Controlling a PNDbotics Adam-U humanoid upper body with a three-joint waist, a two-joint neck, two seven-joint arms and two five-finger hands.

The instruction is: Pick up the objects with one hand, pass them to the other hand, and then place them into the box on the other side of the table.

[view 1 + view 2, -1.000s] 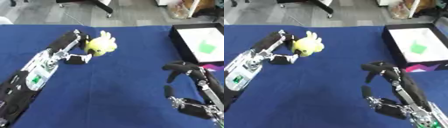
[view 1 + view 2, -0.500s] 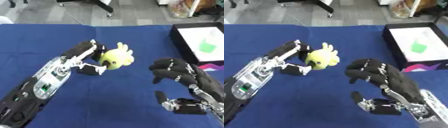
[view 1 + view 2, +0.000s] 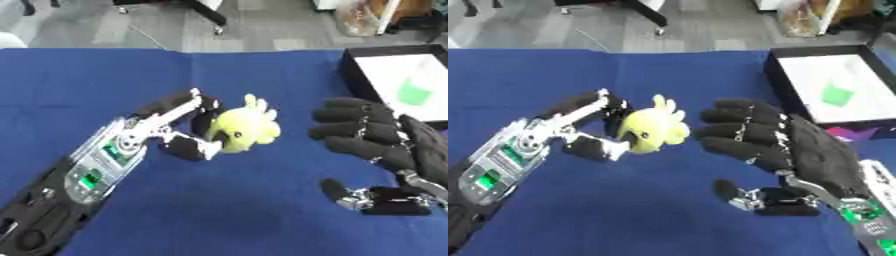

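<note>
In the left eye view, the left hand (image 3: 179,127) reaches in from the lower left on a silver and black forearm, its fingers and thumb curled round a soft yellow plush toy (image 3: 242,128) held over the middle of the blue cloth table (image 3: 105,75). The right hand (image 3: 372,135), gloved in matte black, faces the toy from just beside it, fingers outstretched and grasping nothing, thumb spread below. In the right eye view, the toy looks fuzzy and rounded, with small stubby points along its top and a dark eye spot. The black-walled box (image 3: 798,107) with a white floor sits at the table's far right, holding a green object (image 3: 836,94).
</note>
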